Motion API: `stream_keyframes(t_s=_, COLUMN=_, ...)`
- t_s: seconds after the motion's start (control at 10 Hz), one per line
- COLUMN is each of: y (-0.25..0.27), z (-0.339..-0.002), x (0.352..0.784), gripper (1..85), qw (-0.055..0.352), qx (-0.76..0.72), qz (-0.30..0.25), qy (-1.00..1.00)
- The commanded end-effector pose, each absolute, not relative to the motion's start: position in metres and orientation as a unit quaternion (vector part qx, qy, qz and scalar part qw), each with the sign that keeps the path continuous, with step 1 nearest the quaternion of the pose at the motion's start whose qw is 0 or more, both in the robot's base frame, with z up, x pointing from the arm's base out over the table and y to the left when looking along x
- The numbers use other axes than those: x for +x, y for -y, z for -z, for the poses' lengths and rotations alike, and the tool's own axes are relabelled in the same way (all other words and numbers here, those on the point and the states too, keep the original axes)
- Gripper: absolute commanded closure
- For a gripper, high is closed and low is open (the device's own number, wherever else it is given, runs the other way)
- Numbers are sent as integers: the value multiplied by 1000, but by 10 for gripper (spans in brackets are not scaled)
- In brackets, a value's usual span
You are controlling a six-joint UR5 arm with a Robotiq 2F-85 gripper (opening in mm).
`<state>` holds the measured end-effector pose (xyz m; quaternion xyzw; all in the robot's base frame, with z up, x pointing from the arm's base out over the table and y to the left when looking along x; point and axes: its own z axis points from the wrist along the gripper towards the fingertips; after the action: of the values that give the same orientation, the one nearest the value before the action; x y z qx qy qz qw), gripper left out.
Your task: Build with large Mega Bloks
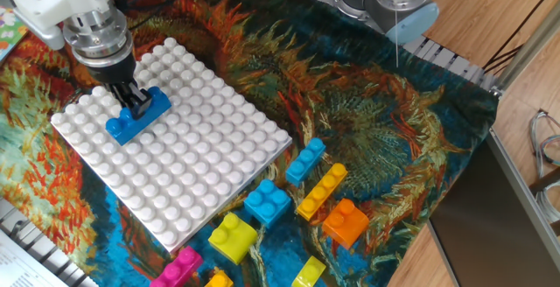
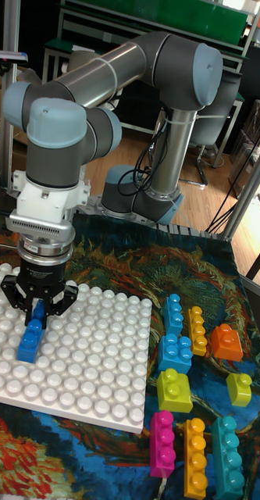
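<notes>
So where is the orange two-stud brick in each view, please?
Fixed view: orange brick lies lower right, right of the yellow-orange long brick.
Tall fixed view: orange brick lies right of centre, beside that long brick.
Shared landmark: the white baseplate.
</notes>
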<state>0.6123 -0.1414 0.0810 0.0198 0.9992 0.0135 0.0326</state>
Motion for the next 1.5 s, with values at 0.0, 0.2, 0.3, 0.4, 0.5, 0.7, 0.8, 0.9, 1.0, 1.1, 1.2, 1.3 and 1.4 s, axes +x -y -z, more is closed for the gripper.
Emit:
stream_keyframes(t_s=0.0, y=143, z=-81, x=612, gripper=843, qw=36, qx=27, qz=-18, qy=-999)
stream_keyframes(t_s=0.2, y=143, z=-81, x=612, gripper=843, qw=35, qx=28, qz=-18, qy=-999)
stream_keyframes(t_s=0.3, y=142, z=-81, x=611, gripper=843, qw=35, qx=28, qz=-18, qy=-999)
stream_keyframes(t_s=0.4, y=140, z=-82, x=611, gripper=843, qw=34, qx=29, qz=-21, qy=-999)
stream_keyframes(t_s=0.5, y=138, z=-83, x=611, gripper=843, qw=33, qx=30, qz=-22, qy=-999)
stream_keyframes(t_s=0.7, y=136, z=-82, x=612, gripper=843, qw=33, qx=33, qz=-24, qy=-999)
stream_keyframes(t_s=0.8, y=134, z=-82, x=611, gripper=843, qw=33, qx=33, qz=-26, qy=-999)
stream_keyframes(t_s=0.9, y=133, z=-82, x=611, gripper=843, qw=33, qx=33, qz=-26, qy=-999)
stream_keyframes(t_s=1.0, y=135, z=-81, x=611, gripper=843, qw=34, qx=32, qz=-25, qy=-999)
stream_keyframes(t_s=1.1, y=137, z=-81, x=611, gripper=843, qw=35, qx=30, qz=-24, qy=-999)
stream_keyframes(t_s=1.2, y=139, z=-80, x=611, gripper=843, qw=35, qx=28, qz=-22, qy=-999)
stream_keyframes(t_s=1.3, y=140, z=-80, x=610, gripper=843, qw=35, qx=27, qz=-23, qy=-999)
stream_keyframes(t_s=1.4, y=140, z=-79, x=609, gripper=843, qw=36, qx=26, qz=-24, qy=-999)
